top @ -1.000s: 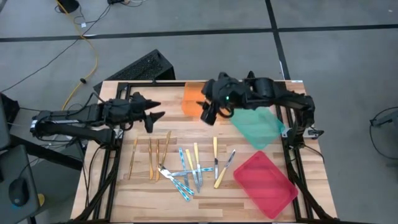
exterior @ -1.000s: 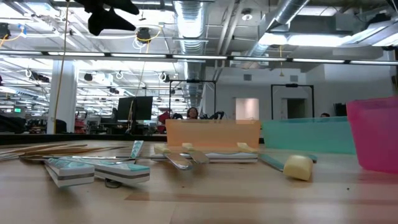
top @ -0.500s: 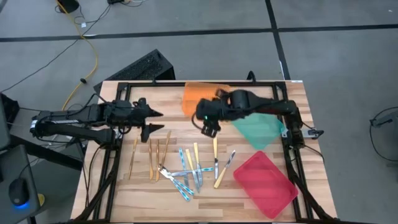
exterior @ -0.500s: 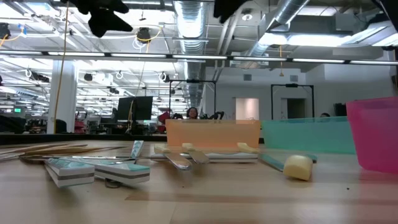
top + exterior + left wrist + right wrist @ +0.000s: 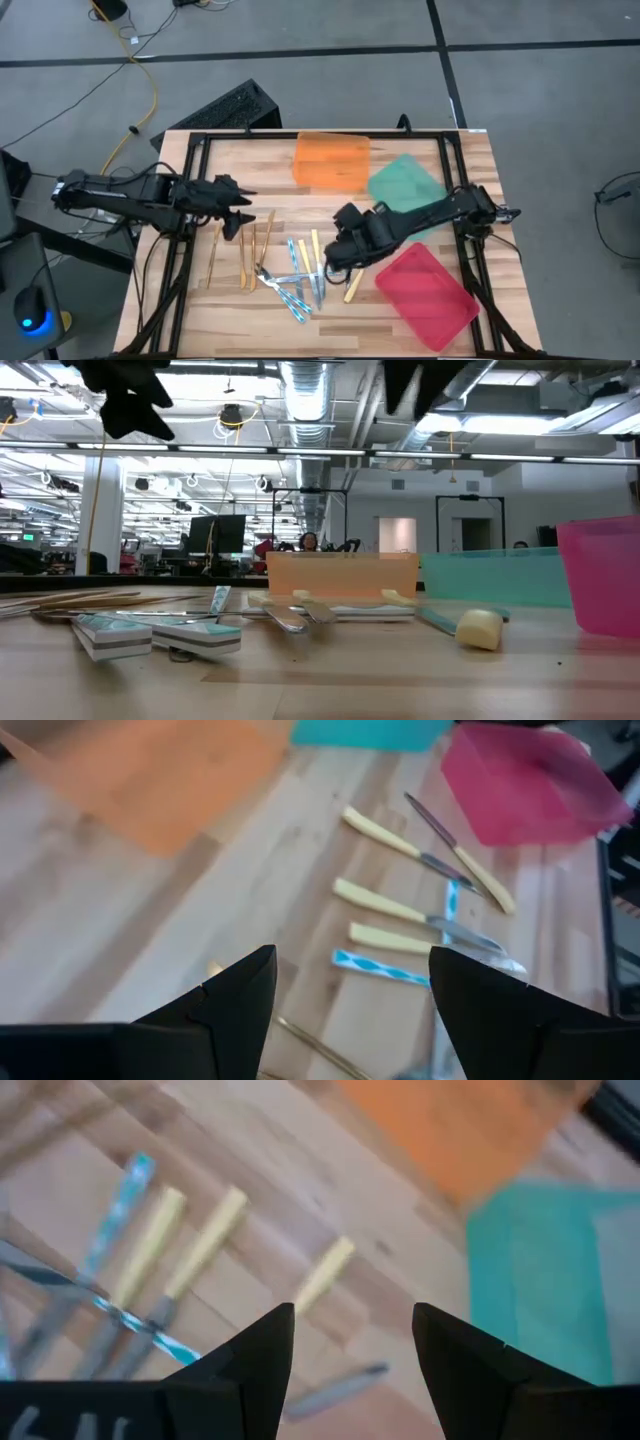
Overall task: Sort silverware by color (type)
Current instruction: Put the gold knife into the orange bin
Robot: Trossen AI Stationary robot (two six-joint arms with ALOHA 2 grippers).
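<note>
**A:** So where was everything at that point? Did either arm have hold of anything?

**B:** Nope. The silverware (image 5: 300, 265) lay loose on the bench in the middle, toward the front edge, none of it in the orange tray (image 5: 332, 161), green tray (image 5: 400, 183) or red tray (image 5: 430, 295). The right gripper (image 5: 337, 262) hung right over the yellow-handled pieces (image 5: 190, 1245), fingers spread wide and empty. Those handles ran roughly back-to-front, so I'd guess it needed to straddle one across its width. The left gripper (image 5: 243, 203) hovered by the gold pieces (image 5: 250, 250), also wide open, holding nothing.
</note>
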